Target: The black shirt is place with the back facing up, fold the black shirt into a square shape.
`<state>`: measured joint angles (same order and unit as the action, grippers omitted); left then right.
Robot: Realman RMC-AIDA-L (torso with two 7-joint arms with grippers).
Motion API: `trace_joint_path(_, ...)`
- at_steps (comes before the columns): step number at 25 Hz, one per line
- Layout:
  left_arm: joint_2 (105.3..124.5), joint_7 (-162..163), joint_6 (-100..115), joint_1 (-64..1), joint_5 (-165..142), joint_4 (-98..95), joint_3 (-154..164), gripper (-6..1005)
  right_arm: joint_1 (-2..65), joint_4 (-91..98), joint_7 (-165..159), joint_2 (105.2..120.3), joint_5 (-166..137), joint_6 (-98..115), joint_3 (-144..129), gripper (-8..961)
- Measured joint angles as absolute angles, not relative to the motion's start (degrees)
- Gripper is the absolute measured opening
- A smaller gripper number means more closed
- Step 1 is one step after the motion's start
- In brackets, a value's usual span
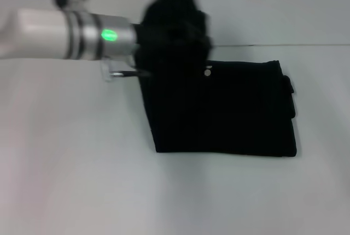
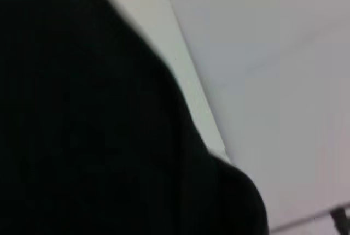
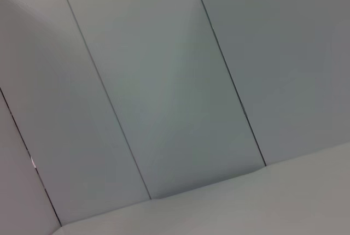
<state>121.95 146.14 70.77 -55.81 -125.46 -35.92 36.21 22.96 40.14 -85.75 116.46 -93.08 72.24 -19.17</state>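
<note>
The black shirt (image 1: 229, 115) lies folded into a rough rectangle on the white table, right of centre in the head view; no lettering shows. My left arm reaches in from the left. Its black gripper (image 1: 178, 30) is blurred and sits over the shirt's far left corner, merging with the dark cloth. I cannot tell whether it touches or holds the cloth. A black mass (image 2: 82, 125) fills much of the left wrist view; I cannot tell if it is cloth or gripper. My right gripper is out of view in every frame.
The white table (image 1: 82, 180) spreads to the left of and in front of the shirt. Its far edge meets a pale wall (image 1: 273, 5) just behind the shirt. The right wrist view shows only wall panels (image 3: 164, 82) and a strip of table.
</note>
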Motion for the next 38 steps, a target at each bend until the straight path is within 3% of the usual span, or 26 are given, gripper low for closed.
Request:
trace_joint_path(3, 124.34, 144.37, 66.5, -58.74, -124.07, -32.96, 45.02, 57, 23.07, 40.01, -85.77, 116.45, -93.08, 72.25, -19.17, 596)
trace_joint_path(8, 124.21, 140.83, 61.63, -64.21, -120.94, -21.87, 59.65, 68, 23.25, 39.47, -85.94, 116.35, -93.32, 72.58, -19.24, 595)
trace_joint_path(12, 124.28, 140.21, 65.39, -63.86, -120.52, -23.87, 65.53, 98, 23.75, 39.44, -87.31, 116.1, -95.58, 72.23, -19.25, 594)
trace_joint_path(19, 121.36, 142.26, 77.21, -51.85, -120.12, -38.28, 52.41, 258, 25.91, 39.84, -98.73, 113.18, -104.71, 72.69, -20.61, 592)
trace_joint_path(26, 116.14, 143.74, 81.66, -42.84, -117.75, -38.8, 39.71, 564, 31.28, 40.11, -120.52, 108.93, -115.82, 75.77, -26.66, 590)
trace_joint_path(32, 115.29, 143.08, 84.13, -39.66, -117.64, -38.4, 36.64, 785, 39.68, 37.98, -141.0, 104.82, -128.82, 78.91, -34.32, 589)
trace_joint_path(35, 115.22, 142.05, 85.05, -39.23, -117.64, -38.47, 35.09, 913, 43.42, 36.95, -144.44, 104.59, -132.69, 80.79, -36.5, 588)
trace_joint_path(38, 114.8, 142.25, 85.79, -39.27, -118.2, -38.33, 35.0, 938, 45.98, 36.8, -145.97, 105.28, -135.25, 81.86, -38.45, 587)
